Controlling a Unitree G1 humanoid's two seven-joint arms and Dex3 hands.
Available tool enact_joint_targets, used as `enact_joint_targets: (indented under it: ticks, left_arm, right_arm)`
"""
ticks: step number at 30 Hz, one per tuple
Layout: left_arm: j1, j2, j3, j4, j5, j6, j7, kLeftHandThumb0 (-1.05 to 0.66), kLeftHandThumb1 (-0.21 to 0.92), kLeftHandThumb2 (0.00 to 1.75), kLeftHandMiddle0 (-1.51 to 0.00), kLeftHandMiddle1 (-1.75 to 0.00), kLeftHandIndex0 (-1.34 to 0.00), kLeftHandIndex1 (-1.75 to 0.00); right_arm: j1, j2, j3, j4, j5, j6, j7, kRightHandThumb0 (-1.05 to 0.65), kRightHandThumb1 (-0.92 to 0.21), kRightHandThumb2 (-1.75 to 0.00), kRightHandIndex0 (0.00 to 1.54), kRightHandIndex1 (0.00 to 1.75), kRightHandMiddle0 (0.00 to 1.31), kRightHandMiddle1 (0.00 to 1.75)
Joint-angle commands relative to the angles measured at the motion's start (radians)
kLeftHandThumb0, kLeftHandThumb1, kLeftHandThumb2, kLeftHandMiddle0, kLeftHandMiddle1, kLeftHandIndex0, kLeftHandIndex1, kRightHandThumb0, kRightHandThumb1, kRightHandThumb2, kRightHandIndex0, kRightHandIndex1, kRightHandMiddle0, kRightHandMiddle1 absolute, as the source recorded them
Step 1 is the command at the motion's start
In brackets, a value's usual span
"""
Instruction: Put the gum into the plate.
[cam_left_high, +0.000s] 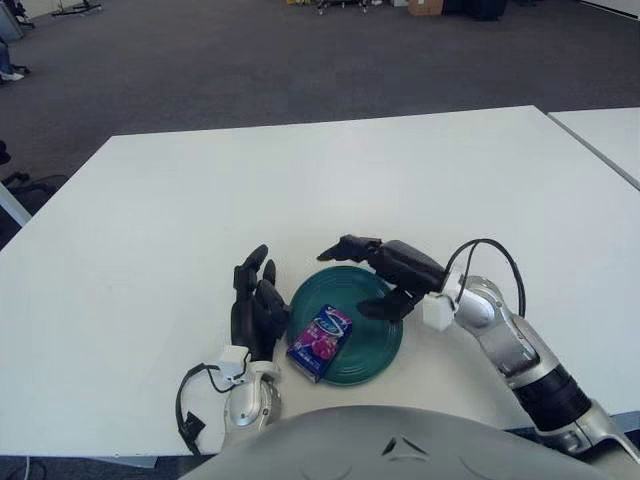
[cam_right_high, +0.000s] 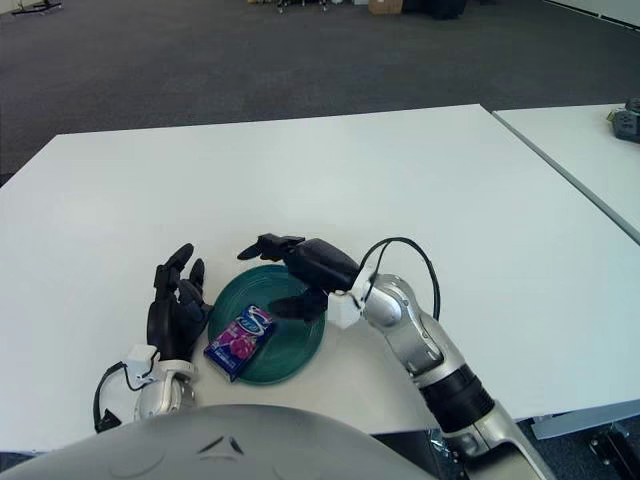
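A green plate (cam_left_high: 372, 352) lies on the white table near its front edge. A purple and pink gum pack (cam_left_high: 320, 343) lies on the plate's left part, its lower end over the rim. My right hand (cam_left_high: 368, 275) hovers over the plate's far side, fingers spread, holding nothing, apart from the gum. My left hand (cam_left_high: 256, 300) shows just left of the plate, fingers relaxed and pointing up, empty.
The white table (cam_left_high: 330, 190) stretches far and wide behind the plate. A second white table (cam_left_high: 610, 135) stands at the right, across a narrow gap. Dark carpet floor lies beyond.
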Motion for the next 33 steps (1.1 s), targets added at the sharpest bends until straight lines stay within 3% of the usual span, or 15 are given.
enact_joint_targets:
  ticks: [1,4,11,17,22,26,33]
  left_arm:
    - [0.002,-0.017,0.009,0.032,0.016,0.016,-0.003,-0.81,0.92,1.01,-0.37,-0.01,-0.02,-0.89]
    - [0.016,-0.013,0.003,0.017,0.025,0.018,-0.007,-0.82,0.92,1.00,-0.37,-0.01,-0.02,-0.90]
    - [0.052,-0.011,-0.008,-0.058,0.038,0.060,-0.010,-0.82,0.92,1.01,-0.36,0.00,-0.03,-0.90]
    - [0.076,-0.015,-0.009,-0.110,0.030,0.111,-0.005,-0.82,0.92,1.03,-0.36,0.00,-0.02,-0.89]
    - [0.083,-0.013,0.003,-0.116,0.006,0.109,-0.016,-0.82,0.92,1.04,-0.37,0.00,-0.01,-0.89]
    - [0.088,-0.016,0.009,-0.108,0.001,0.089,-0.016,-0.83,0.92,1.03,-0.37,0.00,-0.02,-0.89]
    - [0.098,-0.015,0.013,-0.096,-0.012,0.066,-0.023,-0.83,0.92,1.02,-0.37,-0.01,-0.03,-0.90]
  right_arm:
    - [0.037,0.109,-0.070,0.091,0.169,0.102,-0.033,-0.96,-0.92,-0.88,0.39,0.23,0.00,0.71]
    - [0.048,0.180,-0.110,0.156,0.227,0.129,-0.085,-0.89,-0.92,-0.83,0.45,0.22,0.00,0.78]
    - [0.087,0.303,-0.189,0.163,0.321,0.213,-0.188,-0.78,-0.92,-0.77,0.57,0.28,0.04,0.90]
    - [0.134,0.353,-0.273,0.186,0.375,0.169,-0.244,-0.76,-0.92,-0.76,0.58,0.31,0.07,0.91]
    - [0.118,0.343,-0.318,0.184,0.370,0.193,-0.267,-0.75,-0.92,-0.82,0.56,0.31,0.08,0.89]
    - [0.054,0.308,-0.373,0.205,0.375,0.231,-0.272,-0.74,-0.92,-0.86,0.55,0.31,0.09,0.88]
    - [0.012,0.303,-0.421,0.322,0.369,0.180,-0.271,-0.72,-0.92,-0.84,0.60,0.35,0.15,0.89]
